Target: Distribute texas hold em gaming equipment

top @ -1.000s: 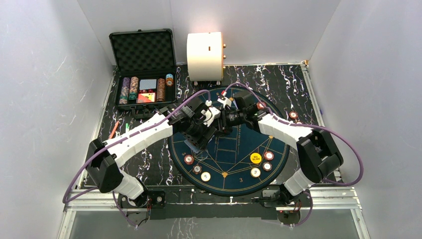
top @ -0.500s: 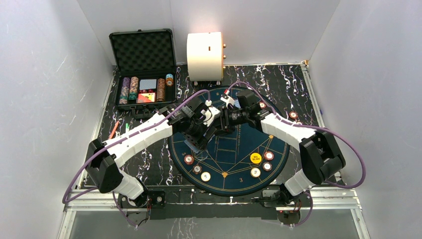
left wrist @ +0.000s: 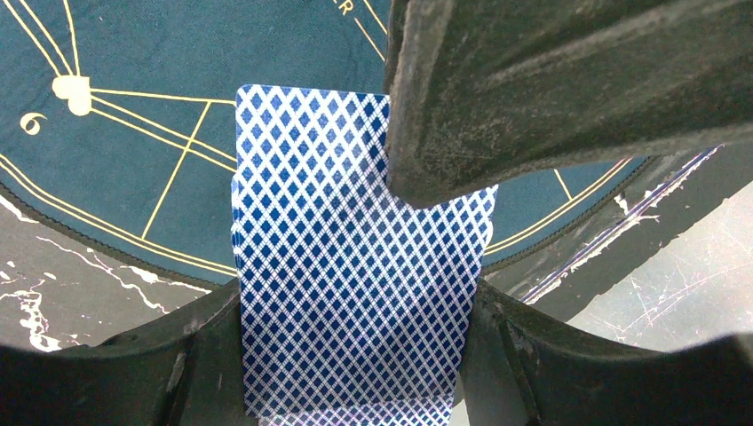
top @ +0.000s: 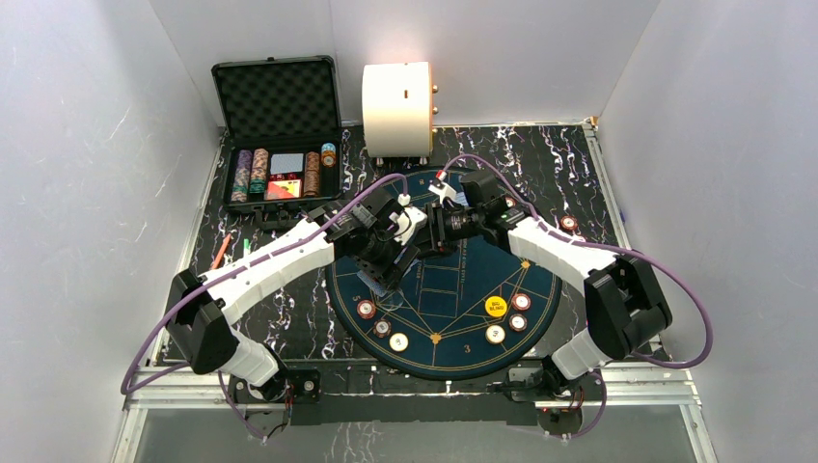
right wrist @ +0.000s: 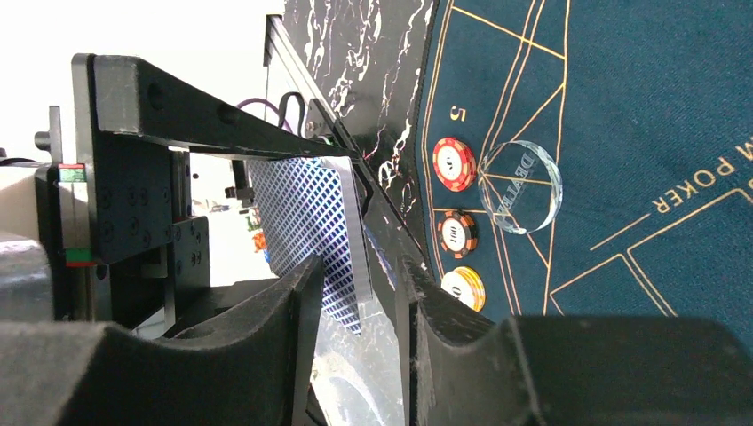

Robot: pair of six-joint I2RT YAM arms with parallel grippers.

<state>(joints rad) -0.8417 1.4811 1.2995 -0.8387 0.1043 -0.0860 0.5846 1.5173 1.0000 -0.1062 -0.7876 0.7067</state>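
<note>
My left gripper (top: pixel 389 260) is shut on a deck of blue-backed playing cards (left wrist: pixel 355 284) and holds it above the left half of the round blue poker mat (top: pixel 453 289). My right gripper (top: pixel 425 235) meets it from the right. Its jaws stand open on either side of the deck's edge (right wrist: pixel 313 222), with a gap showing at the right finger (right wrist: pixel 417 293). In the left wrist view one right finger (left wrist: pixel 533 89) overlaps the deck's upper right corner. Chips (top: pixel 382 327) lie at the mat's near left, more chips (top: pixel 519 311) and a yellow button (top: pixel 495 307) at its near right.
The open black case (top: pixel 280 96) at the back left holds chip stacks and cards. A big cream cylinder (top: pixel 397 108) stands behind the mat. A clear dealer button (right wrist: pixel 519 186) lies beside three chips (right wrist: pixel 455 164). One chip (top: pixel 568 223) sits off the mat at the right.
My right gripper's jaws have narrowed around the deck's edge, and its arm has shifted slightly. The left gripper holds the cards in the same place.
</note>
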